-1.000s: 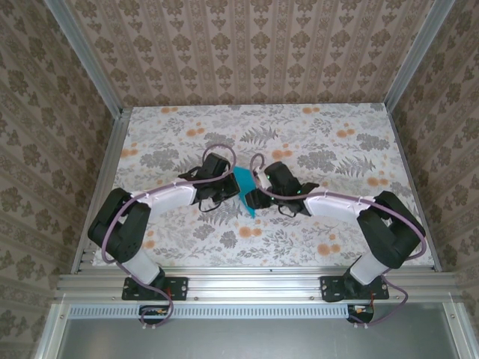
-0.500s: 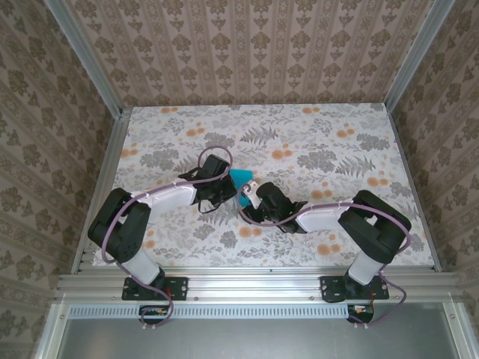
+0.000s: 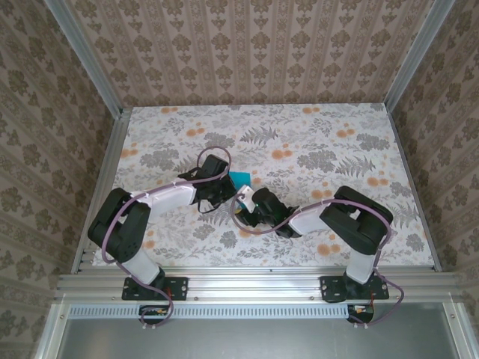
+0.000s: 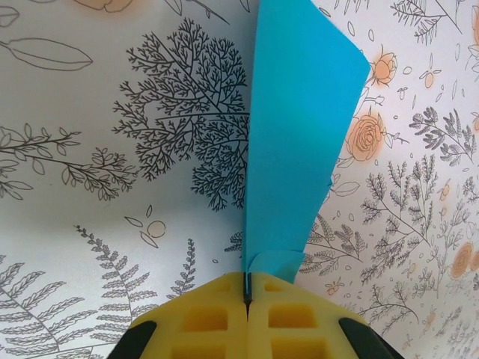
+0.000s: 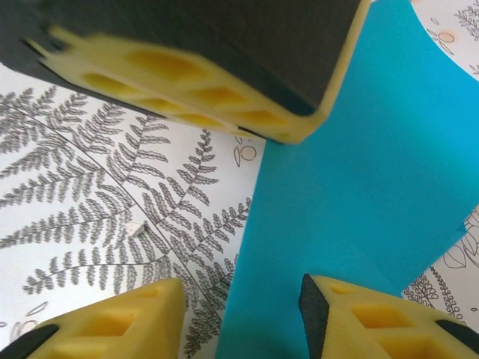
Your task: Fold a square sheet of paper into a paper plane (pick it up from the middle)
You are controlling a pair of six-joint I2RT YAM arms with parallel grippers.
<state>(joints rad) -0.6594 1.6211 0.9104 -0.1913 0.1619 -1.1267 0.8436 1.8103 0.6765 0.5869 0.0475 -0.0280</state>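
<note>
The left gripper (image 4: 247, 290) is clenched on one edge of the folded teal-blue paper sheet (image 4: 296, 127), holding it near the middle of the floral table (image 3: 314, 134). The right gripper (image 5: 241, 293) is released, its yellow fingers (image 5: 127, 321) spread either side of the sheet.

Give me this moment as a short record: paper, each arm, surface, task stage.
paper: teal-blue paper sheet, curved, not yet plane-shaped
left arm: left gripper shut on one edge of the sheet
right arm: right gripper open, its fingers on either side of the sheet, not clamped on it
surface: floral-print table
task stage: sheet picked up, folding unfinished
</note>
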